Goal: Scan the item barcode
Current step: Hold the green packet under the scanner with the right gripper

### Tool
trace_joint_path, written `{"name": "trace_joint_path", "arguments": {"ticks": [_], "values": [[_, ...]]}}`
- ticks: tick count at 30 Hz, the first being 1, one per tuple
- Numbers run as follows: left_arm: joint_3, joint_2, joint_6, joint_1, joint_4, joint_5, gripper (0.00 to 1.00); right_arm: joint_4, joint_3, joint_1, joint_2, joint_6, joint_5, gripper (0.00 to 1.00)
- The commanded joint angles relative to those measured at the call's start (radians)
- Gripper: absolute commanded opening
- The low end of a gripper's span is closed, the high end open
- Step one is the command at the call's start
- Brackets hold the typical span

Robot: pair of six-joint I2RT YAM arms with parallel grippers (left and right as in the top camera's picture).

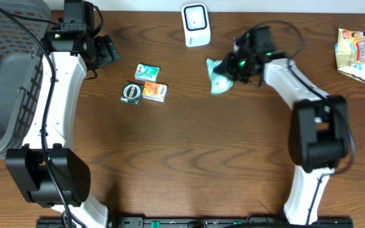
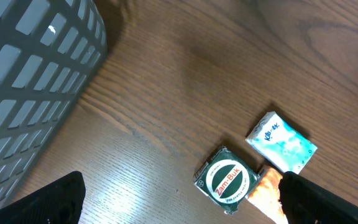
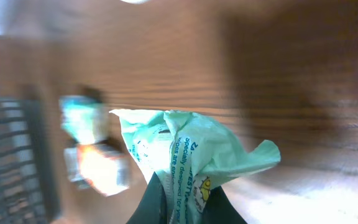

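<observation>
Gripping a crumpled green packet [image 1: 218, 76], the right pincer [image 1: 232, 68]; left pincer [image 1: 110, 50] spread wide and empty.

White scanner [image 1: 195, 24]: rounded body, dark-outlined window on face, at table's far edge. Mint-green wipes packet [image 1: 219, 76]: soft, crumpled, printed text on face, one end pinched by right gripper [image 1: 233, 67]. Packet near scanner, on its right and nearer side, not touching.

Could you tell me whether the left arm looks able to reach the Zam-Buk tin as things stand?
Probably yes: the open left gripper hangs over the table just short of the Zam-Buk tin with nothing between them, though the orange packet crowds one side.
</observation>
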Motion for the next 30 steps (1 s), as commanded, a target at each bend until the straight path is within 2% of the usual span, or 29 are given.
{"name": "trace_joint_path", "arguments": {"ticks": [1,5,10,14,22,30], "values": [[0.006,0.006,0.006,0.000,0.000,-0.013,0.98,0.021,0.006,0.012,-0.172,0.046,-0.093,0.01],[0.006,0.006,0.006,0.000,0.000,-0.013,0.98,0.074,0.006,0.051,-0.254,0.056,-0.068,0.02],[0.006,0.006,0.006,0.000,0.000,-0.013,0.98,0.102,0.006,0.137,-0.300,0.239,0.172,0.02],[0.006,0.006,0.006,0.000,0.000,-0.013,0.98,0.100,0.006,0.186,-0.301,0.301,0.263,0.02],[0.006,0.006,0.006,0.000,0.000,-0.013,0.98,0.084,0.006,0.258,-0.301,0.338,0.356,0.02],[0.006,0.006,0.006,0.000,0.000,-0.013,0.98,0.076,0.006,0.260,-0.301,0.338,0.387,0.02]]}}
